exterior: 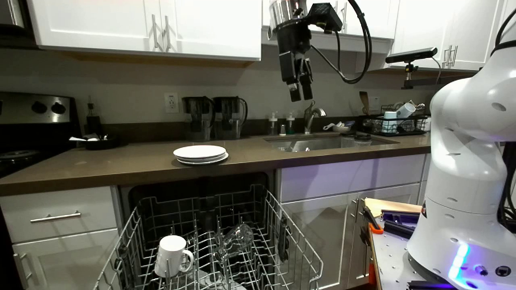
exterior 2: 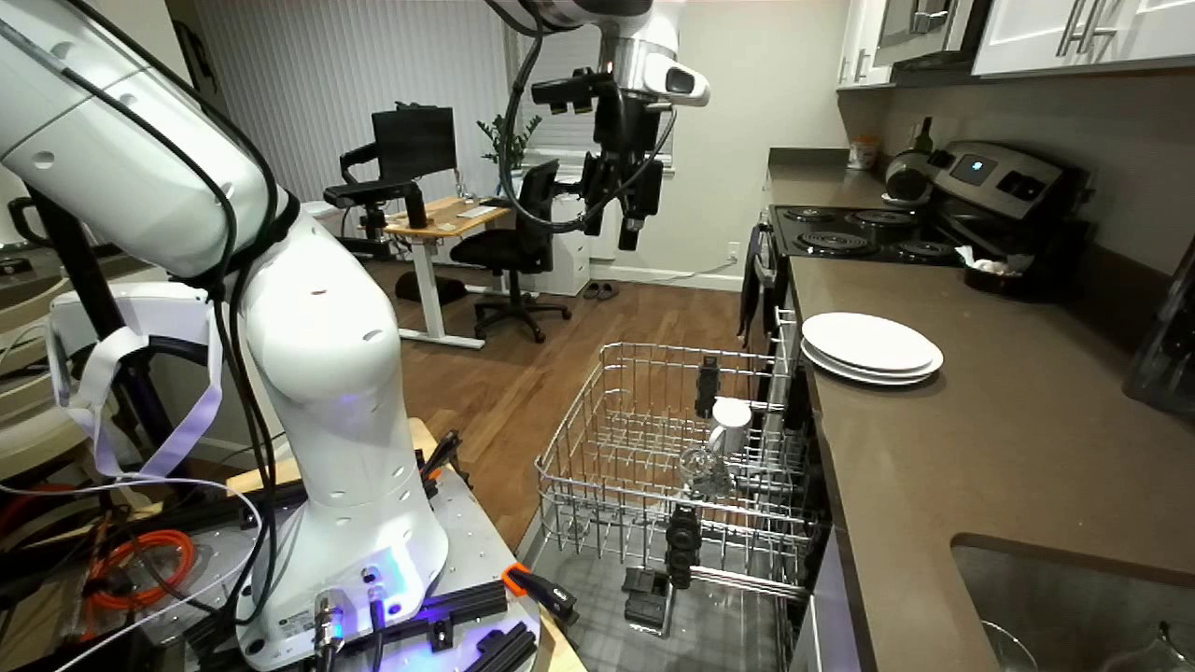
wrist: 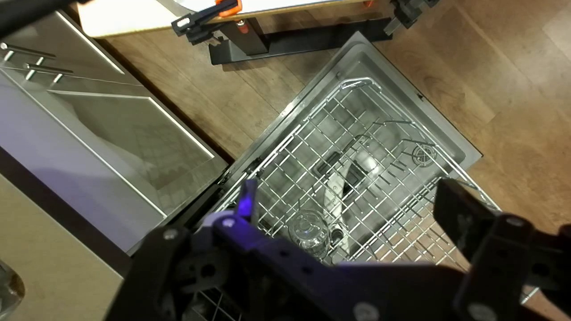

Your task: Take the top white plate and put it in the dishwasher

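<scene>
The top white plate (exterior: 199, 151) lies face level on a small stack of plates near the counter's front edge; it also shows as a white plate (exterior 2: 868, 339) in an exterior view. Below that counter the dishwasher (exterior: 242, 181) has its wire rack (exterior 2: 691, 347) pulled out. My gripper (exterior: 302, 96) hangs high in the air, well above and to the side of the plates, pointing down. In the wrist view its fingers (wrist: 248, 200) stand wide apart, with only the rack far beneath and nothing held. The plates are out of the wrist view.
A white mug (exterior: 171, 255) and a clear glass (wrist: 308, 229) sit in the rack. Two dark pitchers (exterior: 229, 117) stand behind the plates. The sink (exterior: 318, 141) and faucet (exterior: 310, 117) lie along the counter, with upper cabinets (exterior: 209, 24) overhanging it.
</scene>
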Controlling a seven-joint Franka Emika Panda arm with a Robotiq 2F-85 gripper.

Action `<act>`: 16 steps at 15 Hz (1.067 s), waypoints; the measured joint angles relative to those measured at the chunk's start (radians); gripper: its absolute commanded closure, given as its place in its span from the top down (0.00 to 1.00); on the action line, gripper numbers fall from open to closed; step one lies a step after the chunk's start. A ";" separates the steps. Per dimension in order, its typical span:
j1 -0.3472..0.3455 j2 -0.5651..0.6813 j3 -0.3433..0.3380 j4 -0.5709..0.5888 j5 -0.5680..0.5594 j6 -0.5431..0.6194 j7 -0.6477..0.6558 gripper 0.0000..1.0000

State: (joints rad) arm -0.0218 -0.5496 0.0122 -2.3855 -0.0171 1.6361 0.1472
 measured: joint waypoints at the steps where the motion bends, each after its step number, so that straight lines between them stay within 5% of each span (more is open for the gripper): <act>1: 0.000 0.000 0.000 0.000 0.000 0.000 0.000 1.00; 10: 0.036 0.210 0.081 0.080 -0.048 0.244 0.000 1.00; 16: 0.053 0.502 0.155 0.291 -0.379 0.391 0.080 1.00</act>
State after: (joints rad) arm 0.0311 -0.0475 0.1677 -2.0942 -0.3962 2.0267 0.2277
